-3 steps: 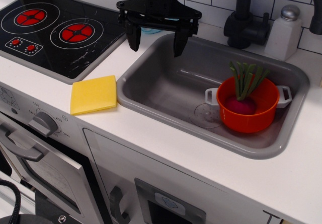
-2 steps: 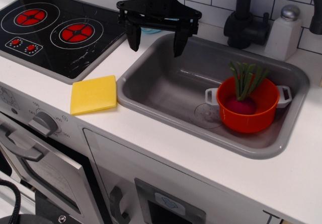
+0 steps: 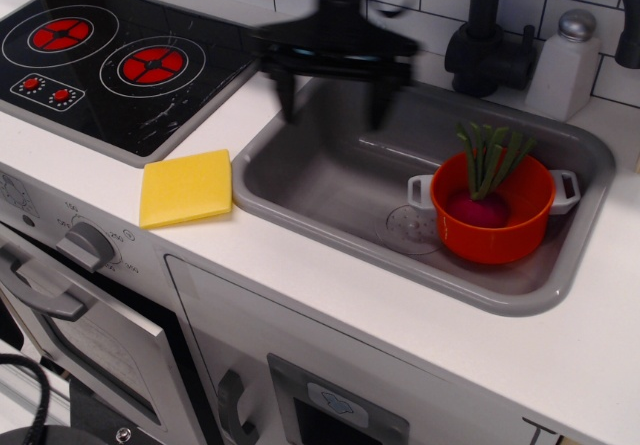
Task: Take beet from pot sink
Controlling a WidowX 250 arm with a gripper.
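Sitting inside a round bright orange toy pot (image 3: 493, 220) with two pale grey side handles is a small toy beet (image 3: 480, 203), its dark magenta bulb low against the pot's floor and its bunch of long green stalks rising above the rim and leaning toward the back. The pot stands at the right end of a large rectangular grey sink (image 3: 320, 170) with rounded corners, just beside the round drain (image 3: 410, 230), which lies to its left. The sink is set into a white countertop (image 3: 420, 340). A black robot claw (image 3: 333, 105) hangs over the sink's back left corner, well apart from the pot; it is motion-blurred, yet its two fingers point down and stand spread wide with nothing between them. On the countertop left of the sink lies a flat yellow square sponge (image 3: 187, 187), and beyond it a black stovetop (image 3: 110, 60) with red ringed burners. A black tap (image 3: 495, 35) and a white bottle (image 3: 565, 65) stand behind the sink.
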